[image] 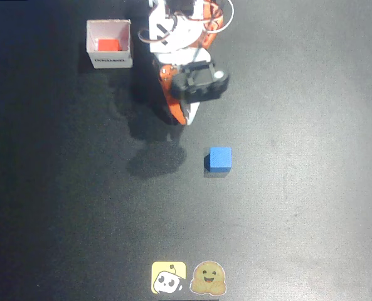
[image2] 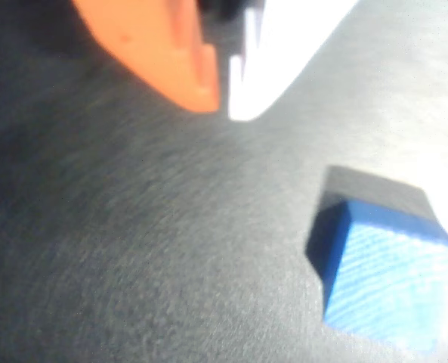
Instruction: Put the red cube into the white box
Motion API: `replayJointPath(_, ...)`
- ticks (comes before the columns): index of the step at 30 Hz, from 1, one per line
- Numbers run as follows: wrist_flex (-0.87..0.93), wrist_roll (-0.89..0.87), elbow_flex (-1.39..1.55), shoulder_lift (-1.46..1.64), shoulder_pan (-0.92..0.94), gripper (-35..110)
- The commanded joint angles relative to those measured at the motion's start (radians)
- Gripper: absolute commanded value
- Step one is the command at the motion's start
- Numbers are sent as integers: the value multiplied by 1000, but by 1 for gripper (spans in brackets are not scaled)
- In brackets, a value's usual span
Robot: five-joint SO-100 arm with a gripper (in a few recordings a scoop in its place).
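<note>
Overhead view: a dark, matte table (image: 298, 219) fills the frame. At the upper left sits the white box (image: 110, 43), square and open at the top, with dark printed text on its near wall. The red cube (image: 106, 44) lies inside the box, its top face showing between the walls. Just right of the box, at the top centre, stands the white and orange arm (image: 176, 31), reaching down the frame. Its gripper (image: 184, 119) points toward the lower part of the frame, holding nothing, well apart from the box. Below and to the right of the gripper, near the frame's centre, a blue cube (image: 220, 158) rests alone on the table. Two small stickers (image: 189, 278), one yellow and one tan with a smiling face, lie side by side at the bottom edge.

Wrist view: one orange finger and one white finger (image2: 284, 45) meet at their tips in the upper middle, closed with nothing between them. The blue cube (image2: 386, 280) sits at the lower right, apart from the fingertips.
</note>
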State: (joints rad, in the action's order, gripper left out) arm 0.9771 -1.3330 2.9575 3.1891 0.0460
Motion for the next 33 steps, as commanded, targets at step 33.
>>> replayJointPath(33,371,-249,-3,8,17,0)
